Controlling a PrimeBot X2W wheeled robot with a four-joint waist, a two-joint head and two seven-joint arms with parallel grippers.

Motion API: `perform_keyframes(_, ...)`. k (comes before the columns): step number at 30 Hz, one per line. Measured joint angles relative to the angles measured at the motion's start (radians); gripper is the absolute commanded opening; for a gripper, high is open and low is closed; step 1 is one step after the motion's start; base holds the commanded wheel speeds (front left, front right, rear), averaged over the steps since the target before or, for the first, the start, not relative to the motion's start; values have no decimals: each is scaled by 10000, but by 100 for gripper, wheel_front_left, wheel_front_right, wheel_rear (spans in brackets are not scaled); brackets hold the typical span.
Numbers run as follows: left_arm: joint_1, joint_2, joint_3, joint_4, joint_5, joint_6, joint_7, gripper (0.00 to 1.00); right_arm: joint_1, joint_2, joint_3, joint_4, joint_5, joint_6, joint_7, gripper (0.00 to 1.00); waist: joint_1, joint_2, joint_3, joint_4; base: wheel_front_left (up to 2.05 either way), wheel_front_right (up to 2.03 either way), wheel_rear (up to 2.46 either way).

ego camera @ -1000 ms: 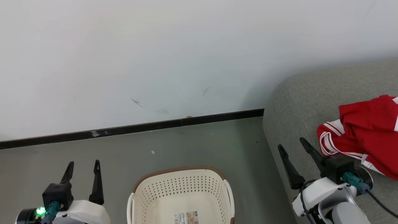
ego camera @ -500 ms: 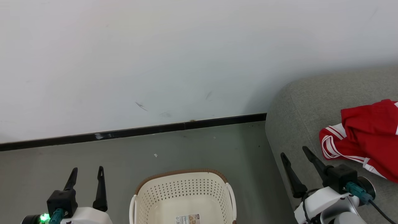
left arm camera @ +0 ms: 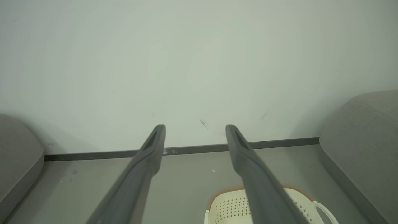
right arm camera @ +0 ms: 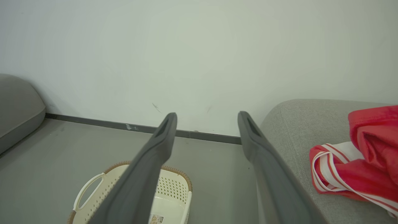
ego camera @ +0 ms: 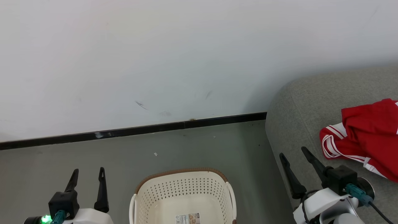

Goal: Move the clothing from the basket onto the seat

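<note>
**Head view.**
- Laundry basket (ego camera: 183, 189): cream perforated plastic with a brown woven-look rim. It stands on the grey floor (ego camera: 202, 146) at bottom centre, and a printed label (ego camera: 188, 218) shows on its bottom.
- Sofa (ego camera: 304, 102): grey, coarse weave, rounded corner. It sits at the right against the white wall (ego camera: 155, 62), apart from the basket.
- Clothing (ego camera: 367, 130): bright red with white stripes, crumpled in a heap on the sofa seat and cut off by the right edge.
- Left pincer (ego camera: 88, 170): lower left, over the floor beside the basket. Its fingers are spread wide with nothing between them.
- Right pincer (ego camera: 292, 151): lower right, over the sofa's front edge. It is spread wide and empty, near the striped hem but apart from it.
- Skirting board (ego camera: 155, 127): black, along the foot of the wall.

**Left wrist view.** The fingers are wide apart and bare, pointing at the wall. The basket rim lies at the bottom, partly behind one finger. The sofa is at the right, and a second grey cushion (left arm camera: 15, 155) is at the left edge.

**Right wrist view.** The fingers are wide apart and bare. The basket and one of its handles are at lower left, partly behind a finger. The clothing rests on the sofa at the right.
</note>
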Motion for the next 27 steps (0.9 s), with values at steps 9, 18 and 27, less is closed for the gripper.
perform_keyframes(9,25,-2,136,-27,0,86,-2,100,10,0,12,-140,161,0,0,100,0,0,26,12,0,0,0)
perform_keyframes(18,35,-61,138,90,-25,150,4,0,97,25,56,-157,288,2,8,0,0,0,60,14,0,0,0)
perform_keyframes(27,408,-531,104,382,-405,35,109,0,639,111,153,232,656,2,38,0,0,0,71,22,0,0,0)
